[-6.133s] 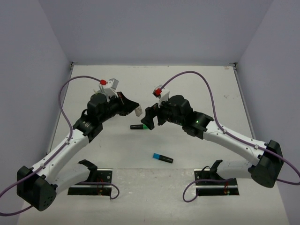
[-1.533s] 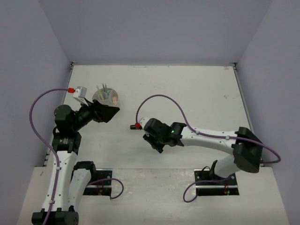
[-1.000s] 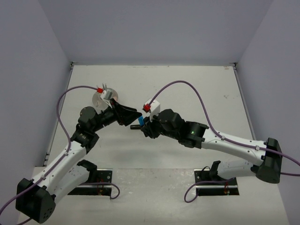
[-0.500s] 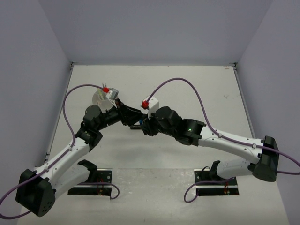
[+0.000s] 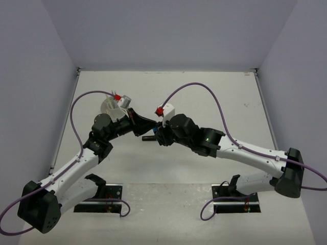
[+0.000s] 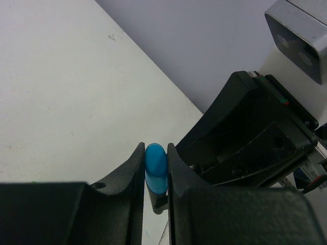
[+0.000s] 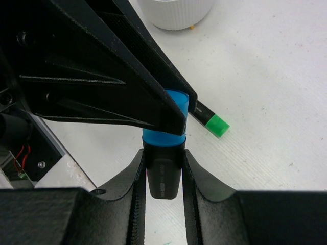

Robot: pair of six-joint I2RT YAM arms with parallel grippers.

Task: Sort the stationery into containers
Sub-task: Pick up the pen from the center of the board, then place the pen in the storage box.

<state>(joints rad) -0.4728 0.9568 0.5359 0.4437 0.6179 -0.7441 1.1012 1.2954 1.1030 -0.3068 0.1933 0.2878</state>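
Both arms are meeting over the mid-left of the worktop [image 5: 214, 92], tips pointing at each other.

The blue-ended highlighter [image 7: 164, 140] is hanging in the air btwn them, off the worktop. The right fingers [image 7: 137, 178] are gripping its black barrel, one finger touching each side, w/ the blue cap sticking out past the tips. The left fingers [image 6: 134, 176] are sitting closed on that blue cap. In the left wrist view the cap's rounded end [image 6: 156, 168] is showing in the narrow slot, w/ both inner faces pressing against it. In the right wrist view the left arm's black fingers [image 7: 127, 76] are covering the upper part of the cap. So both sets of fingers are holding the same highlighter, one at each end.

From the top view only a small spot of blue [image 5: 154, 130] is showing where the left fingers [image 5: 144, 124] and right fingers [image 5: 161, 136] are coming together.

A green-ended highlighter [image 7: 210, 119] is lying flat on the worktop just below and beside the held one, not touching it as far as can be told. Its black end is poking out under the tips in the top view [image 5: 147, 138].

The white cup [image 5: 108, 106] is standing behind the left arm's wrist, near the left side. Its ribbed wall is showing at the top of the right wrist view [image 7: 176, 13], well apart from the held highlighter. Contents are too small to tell.
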